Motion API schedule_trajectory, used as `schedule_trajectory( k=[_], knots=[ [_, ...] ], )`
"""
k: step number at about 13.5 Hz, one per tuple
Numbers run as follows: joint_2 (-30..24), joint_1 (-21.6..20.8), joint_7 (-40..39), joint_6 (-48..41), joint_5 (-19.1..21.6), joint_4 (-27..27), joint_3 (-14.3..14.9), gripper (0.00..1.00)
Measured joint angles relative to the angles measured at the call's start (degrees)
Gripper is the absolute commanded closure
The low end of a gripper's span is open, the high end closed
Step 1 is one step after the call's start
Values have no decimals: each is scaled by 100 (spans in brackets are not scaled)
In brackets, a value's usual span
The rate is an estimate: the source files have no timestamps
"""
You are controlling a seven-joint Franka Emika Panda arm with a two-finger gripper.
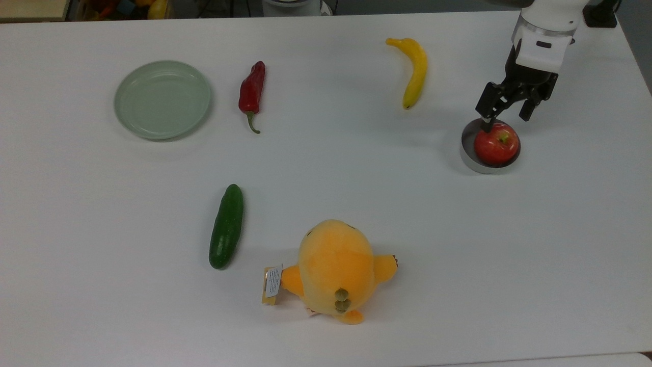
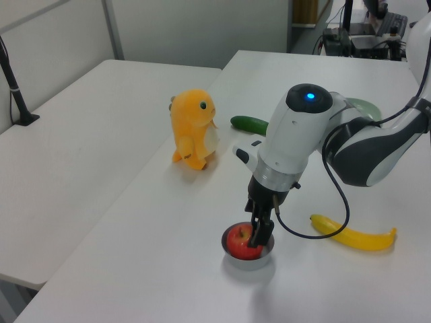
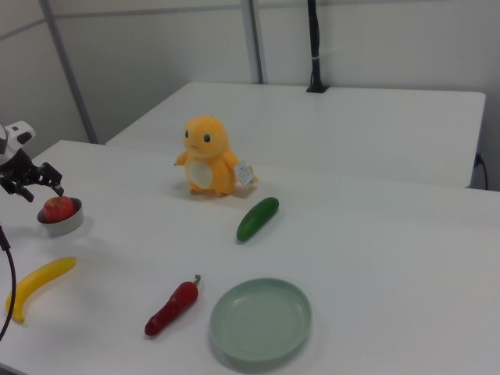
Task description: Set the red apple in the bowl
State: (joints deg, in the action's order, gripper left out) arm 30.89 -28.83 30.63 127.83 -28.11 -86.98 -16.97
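Note:
The red apple point(image 1: 496, 145) sits inside the small grey bowl point(image 1: 465, 153) near the top view's right edge, stem dimple up. My gripper point(image 1: 505, 119) hovers just above the apple, open, with its black fingers spread to either side and nothing between them. In the left view the gripper point(image 2: 260, 234) hangs right over the apple point(image 2: 241, 241) in the bowl point(image 2: 250, 261). In the right view the apple point(image 3: 56, 209), the bowl point(image 3: 64, 226) and the gripper point(image 3: 41, 190) are at the far left.
A yellow banana point(image 1: 415, 69) lies close to the bowl on the top view's left. Farther off lie a dark-red chili pepper point(image 1: 252, 92), a pale-green plate point(image 1: 162, 99), a cucumber point(image 1: 226, 226) and an orange plush toy point(image 1: 336, 270).

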Motion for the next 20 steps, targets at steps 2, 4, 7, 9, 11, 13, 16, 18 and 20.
schedule_trajectory(
  k=[2, 4, 7, 9, 11, 13, 16, 18, 20],
  knots=[
    [0, 2, 26, 0, 0, 15, 0, 0],
    [-10, 14, 131, 0, 0, 58, 0, 0],
    [-179, 25, 797, -343, 1, 86, 0, 0],
    [-415, 36, 996, -1016, 11, 88, 0, 0],
    [-873, 115, 1038, -1770, 179, 16, 0, 0],
    [-1589, 411, 517, -2282, 789, -276, 7, 0],
    [-2381, 967, -258, -2654, 1511, -524, 291, 0],
    [-2661, 1225, -484, -2661, 1931, -589, 729, 0],
    [-2758, 1557, -637, -2661, 2227, -634, 1026, 0]
  ],
)
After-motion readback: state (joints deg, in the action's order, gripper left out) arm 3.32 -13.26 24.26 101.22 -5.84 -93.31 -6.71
